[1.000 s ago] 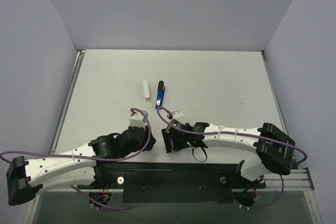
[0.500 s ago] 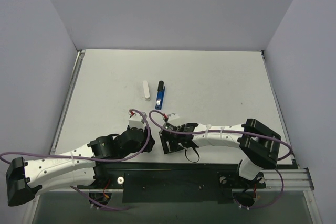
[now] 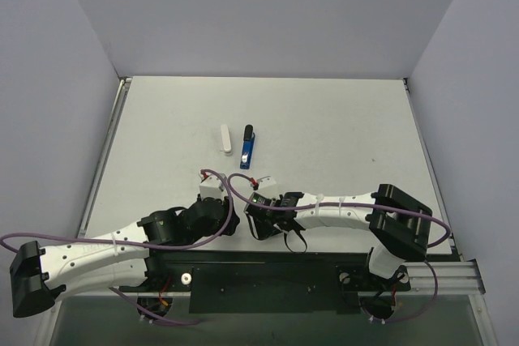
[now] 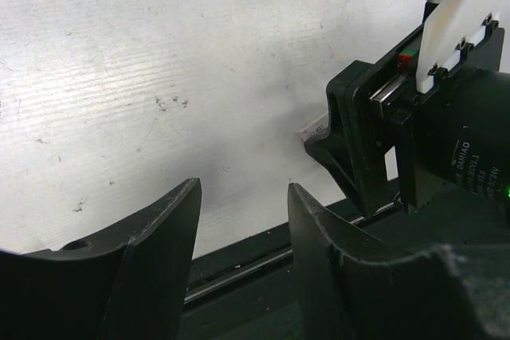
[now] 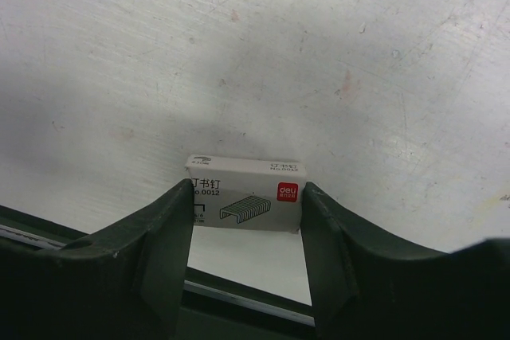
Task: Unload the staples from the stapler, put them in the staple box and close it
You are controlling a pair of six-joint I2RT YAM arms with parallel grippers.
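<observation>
Resting clamped between right gripper jaws: white staple box; left gripper jaws apart, empty; stapler and slim white object side by side, well beyond both.

small staple box printed "No.0012", red "deli" logo, Chinese characters

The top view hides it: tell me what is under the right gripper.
A small white staple box rests on the table, the right gripper's fingers against both its sides. Its contents are hidden.

Pale lavender walls box in a scuffed white table — light even
</observation>
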